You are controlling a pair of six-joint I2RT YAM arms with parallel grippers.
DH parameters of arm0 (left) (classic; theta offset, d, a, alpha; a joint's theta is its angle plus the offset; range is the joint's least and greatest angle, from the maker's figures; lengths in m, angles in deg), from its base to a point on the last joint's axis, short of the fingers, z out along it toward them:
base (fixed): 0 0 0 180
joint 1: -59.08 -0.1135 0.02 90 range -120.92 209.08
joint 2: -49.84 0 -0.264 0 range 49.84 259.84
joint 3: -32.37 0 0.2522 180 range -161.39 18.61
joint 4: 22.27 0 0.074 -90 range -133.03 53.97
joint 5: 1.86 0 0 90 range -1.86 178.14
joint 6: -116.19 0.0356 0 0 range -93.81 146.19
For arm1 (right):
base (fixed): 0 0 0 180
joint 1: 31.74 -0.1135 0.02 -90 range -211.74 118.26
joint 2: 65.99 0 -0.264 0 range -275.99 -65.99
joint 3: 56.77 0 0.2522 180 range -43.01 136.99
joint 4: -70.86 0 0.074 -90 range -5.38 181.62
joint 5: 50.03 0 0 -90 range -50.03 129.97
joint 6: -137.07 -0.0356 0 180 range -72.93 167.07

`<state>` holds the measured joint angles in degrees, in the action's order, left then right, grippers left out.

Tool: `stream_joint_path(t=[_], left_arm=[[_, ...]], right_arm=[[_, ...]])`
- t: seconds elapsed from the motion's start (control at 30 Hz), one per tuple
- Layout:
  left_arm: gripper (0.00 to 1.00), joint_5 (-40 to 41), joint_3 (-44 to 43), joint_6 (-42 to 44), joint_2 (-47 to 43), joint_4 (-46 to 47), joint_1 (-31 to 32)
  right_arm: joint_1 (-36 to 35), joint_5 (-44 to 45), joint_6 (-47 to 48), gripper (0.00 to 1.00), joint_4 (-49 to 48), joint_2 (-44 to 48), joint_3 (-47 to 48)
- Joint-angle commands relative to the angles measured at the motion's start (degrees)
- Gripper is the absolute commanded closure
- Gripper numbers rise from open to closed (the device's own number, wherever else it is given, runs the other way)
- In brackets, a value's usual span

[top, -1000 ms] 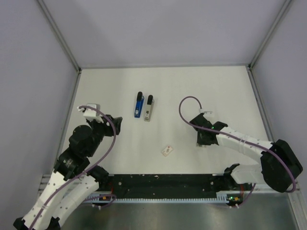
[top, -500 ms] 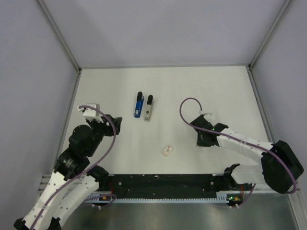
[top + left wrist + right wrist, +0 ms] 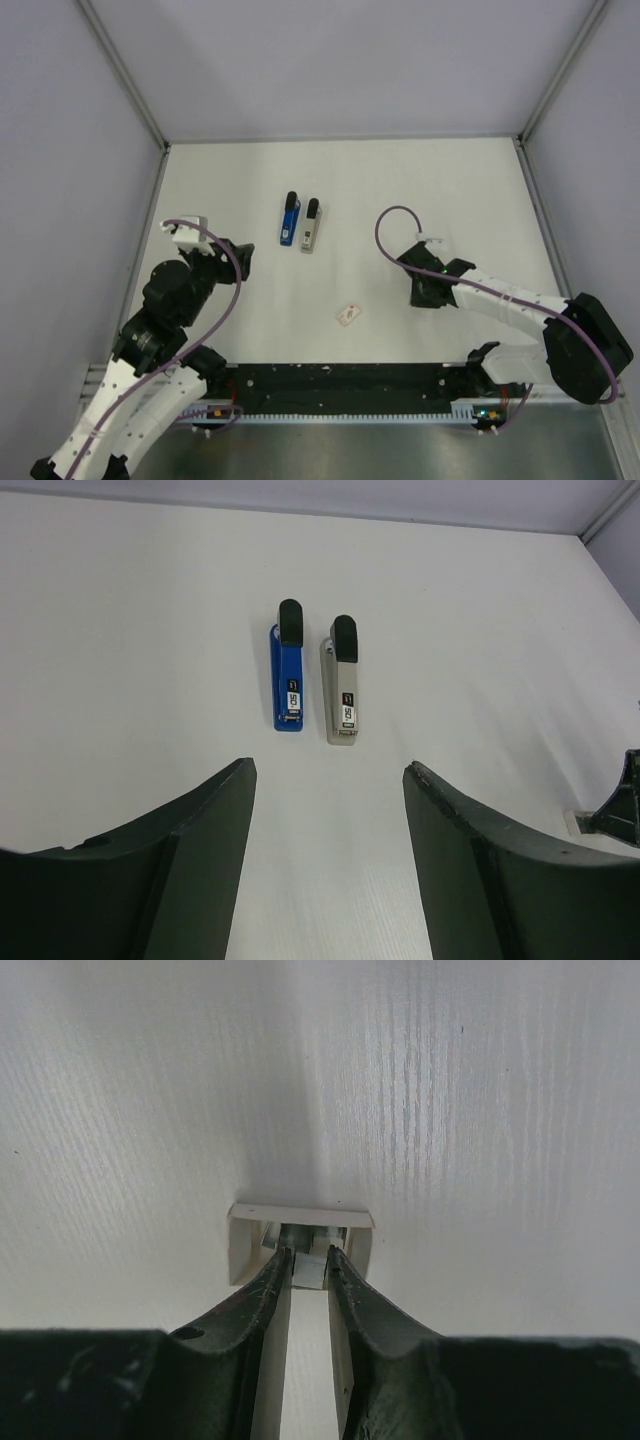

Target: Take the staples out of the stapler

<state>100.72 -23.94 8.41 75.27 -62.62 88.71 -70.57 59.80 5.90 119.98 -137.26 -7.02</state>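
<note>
In right gripper, staples, inside white box

The blue plastic stapler and the grey plastic stapler lying side by side on the counter each carry a small black-and-white label that seems to read "50". Its finer print is too small to read.

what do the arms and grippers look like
Both the left arm and right arm have white shells with bulky black joints, and a purple cable loops over each wrist. The left gripper has broad, curved, dark fingers; the right gripper has matching ones, scuffed pale.
</note>
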Motion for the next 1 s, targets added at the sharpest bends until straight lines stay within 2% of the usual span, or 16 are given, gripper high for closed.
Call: stream_joint_path(t=[0.0, 0.17, 0.33, 0.5, 0.57, 0.67, 0.83, 0.97], left_arm=[[0.34, -1.2, -0.6, 0.2, 0.8, 3.0, -0.6], [0.34, -1.9, -0.5, 0.2, 1.5, 3.0, -0.8], [0.33, -4.2, -0.7, 0.2, 3.3, 3.0, -0.8], [0.35, -11.9, -1.3, -0.8, 10.1, 3.2, -0.8], [0.36, -17.8, -1.6, -2.7, 13.8, 2.8, -0.7], [0.37, -21.0, -0.6, -6.3, 17.5, 3.3, -0.5], [0.41, -22.0, 4.7, -13.1, 20.5, 6.8, 1.6], [0.46, -17.5, 5.7, -17.4, 24.5, 7.3, 8.2]], right_arm=[[0.6, 1.6, -0.3, 0.78, -1.3, 1.0, 0.9], [0.6, 1.8, 0.3, 0.66, -1.0, 1.7, 1.5], [0.6, 2.8, 1.6, 0.64, 0.7, 3.8, 3.2], [0.6, 4.4, 2.4, 0.62, 4.0, 7.7, 4.4], [0.6, 4.8, 2.6, 0.61, 4.6, 9.3, 4.3], [1.1, 3.6, 2.3, 0.59, 4.8, 11.1, 3.6], [1.8, 2.8, 2.4, 0.58, 4.7, 12.0, 2.6], [2.7, 2.6, 2.8, 0.58, 4.2, 12.5, 1.5]])
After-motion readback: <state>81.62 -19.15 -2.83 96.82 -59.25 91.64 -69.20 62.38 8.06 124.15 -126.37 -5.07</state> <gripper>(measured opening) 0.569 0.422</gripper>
